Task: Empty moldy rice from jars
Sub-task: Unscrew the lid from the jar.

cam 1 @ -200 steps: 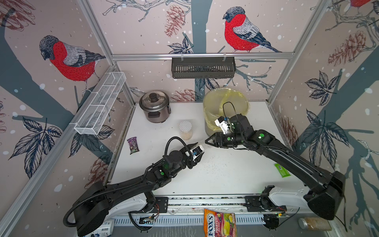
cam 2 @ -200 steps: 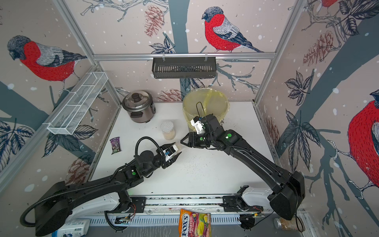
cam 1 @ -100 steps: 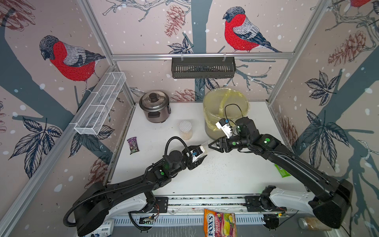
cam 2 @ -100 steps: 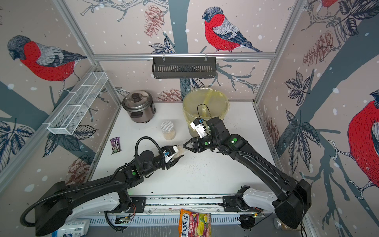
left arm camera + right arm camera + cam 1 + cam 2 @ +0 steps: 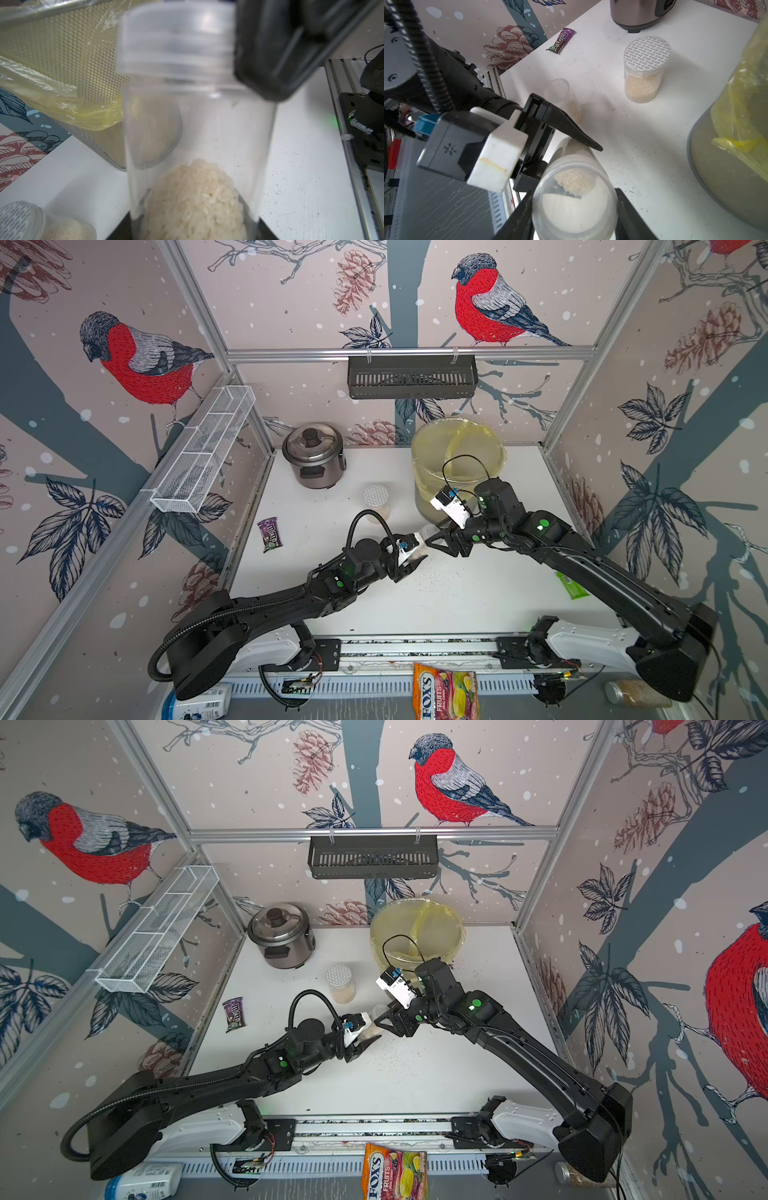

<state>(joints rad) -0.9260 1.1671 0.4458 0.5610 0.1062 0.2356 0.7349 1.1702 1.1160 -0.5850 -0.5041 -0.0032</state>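
Here the rice [image 5: 197, 203] sits as a pale clump at the base end of a narrow clear jar [image 5: 197, 124], its lid [image 5: 176, 37] on. The left gripper [image 5: 415, 556] is clamped on this jar near its base, one finger on each side. It holds the jar leaning but more upright than level in front of the bin [image 5: 422, 472], lid end up toward the right gripper [image 5: 434, 541]. That gripper's fingers [image 5: 630, 216] stand apart on either side of the lid, right against it; whether they press on it cannot be told.

A wide jar [image 5: 376, 504] with a silver dotted lid stands upright near the bin, rice filling about its lower half. A third jar [image 5: 562, 97], narrow and lidded, stands farther from the bin than the wide jar, with a little rice at its bottom. The bin is lined with a yellow bag [image 5: 737, 116].

A cooker [image 5: 313, 456] stands by the back wall, beyond the wide jar from the bin. A purple packet [image 5: 269, 534] lies farther out that way, near the side wall. A green packet [image 5: 572, 587] lies well in front of the bin, beside the right arm. Dark specks dot the table [image 5: 457, 605] under the held jar.
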